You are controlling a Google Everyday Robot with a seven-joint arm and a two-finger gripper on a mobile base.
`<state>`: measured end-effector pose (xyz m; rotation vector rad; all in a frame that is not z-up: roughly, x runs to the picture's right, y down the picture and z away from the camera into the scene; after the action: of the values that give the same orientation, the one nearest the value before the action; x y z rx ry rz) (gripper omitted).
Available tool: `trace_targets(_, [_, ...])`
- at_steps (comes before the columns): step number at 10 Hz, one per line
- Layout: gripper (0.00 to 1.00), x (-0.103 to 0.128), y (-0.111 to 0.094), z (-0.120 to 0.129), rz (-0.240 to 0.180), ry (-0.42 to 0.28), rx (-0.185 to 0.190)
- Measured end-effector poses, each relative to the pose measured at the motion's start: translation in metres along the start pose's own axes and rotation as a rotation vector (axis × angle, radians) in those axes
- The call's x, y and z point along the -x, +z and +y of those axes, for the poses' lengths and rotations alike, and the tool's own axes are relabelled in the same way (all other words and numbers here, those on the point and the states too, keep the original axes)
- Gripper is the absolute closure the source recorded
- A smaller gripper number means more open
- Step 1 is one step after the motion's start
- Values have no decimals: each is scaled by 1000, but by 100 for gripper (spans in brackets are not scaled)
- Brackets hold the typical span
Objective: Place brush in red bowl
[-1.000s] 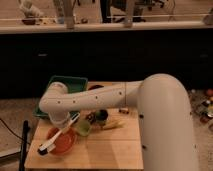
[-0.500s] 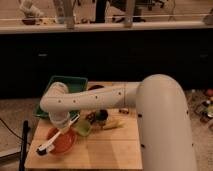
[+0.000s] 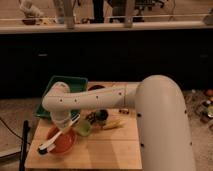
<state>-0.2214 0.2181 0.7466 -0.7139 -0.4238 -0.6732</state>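
The brush (image 3: 56,137) has a white handle and a dark head. It lies slanted over the red bowl (image 3: 66,143) at the table's front left, with its head past the bowl's left rim. My gripper (image 3: 64,125) is at the end of the white arm, directly over the bowl's back edge and at the brush's handle. I cannot tell whether the brush rests on the bowl or is held just above it.
A small green cup (image 3: 83,129) stands just right of the bowl. A yellow item (image 3: 113,124) and a dark object (image 3: 101,116) lie mid-table. A green tray (image 3: 70,81) and a dark brown bowl (image 3: 97,88) sit at the back. The wooden table (image 3: 100,152) ends just left of the bowl.
The gripper is over the red bowl, and the brush head is still in about the same place. Otherwise the scene is the same.
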Motion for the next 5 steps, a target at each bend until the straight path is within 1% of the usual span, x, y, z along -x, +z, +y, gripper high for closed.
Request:
trace_targets(1, [20,0,1,0,-3,0,1])
trace_targets(5, [20,0,0,-1,-7,-5,1])
